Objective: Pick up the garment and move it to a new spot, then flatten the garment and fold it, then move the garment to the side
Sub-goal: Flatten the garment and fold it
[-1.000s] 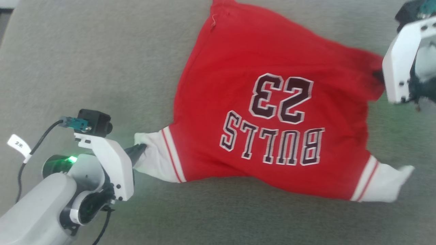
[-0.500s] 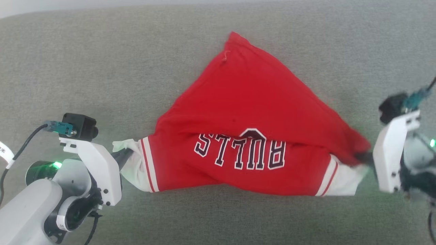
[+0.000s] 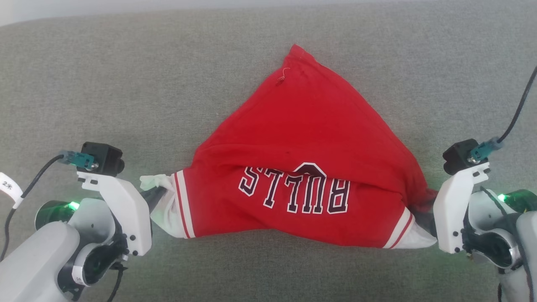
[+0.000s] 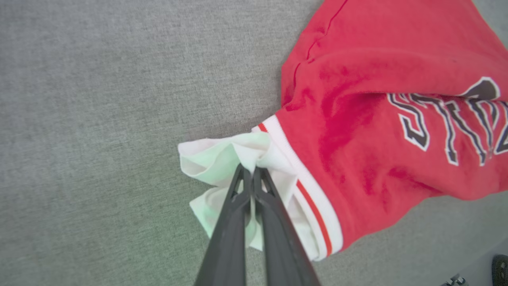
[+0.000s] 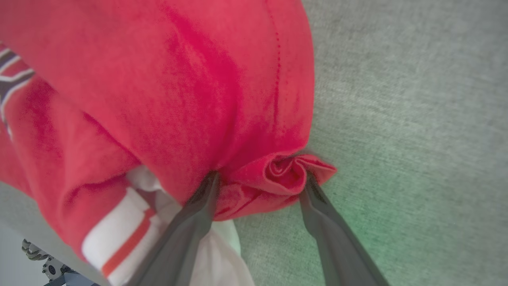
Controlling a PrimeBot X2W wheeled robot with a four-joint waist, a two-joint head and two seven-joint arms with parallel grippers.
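The left gripper (image 4: pixel 249 171) is pinched tight on a white sleeve end of the red Bulls jersey (image 3: pixel 302 138), and the striped trim sits just beyond its fingertips. The right gripper (image 5: pixel 260 178) has its fingers spread wide, with a bunched red corner of the jersey lying between them and brushing both. The jersey stretches between the two grippers, folded over across the lettering, and narrows to a point on its far side. A grey woven surface (image 3: pixel 126 84) lies beneath it all.

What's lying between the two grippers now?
The jersey spans the whole gap, seen in the head view: left gripper pinches its white end, right gripper stands open around a bunched red corner.
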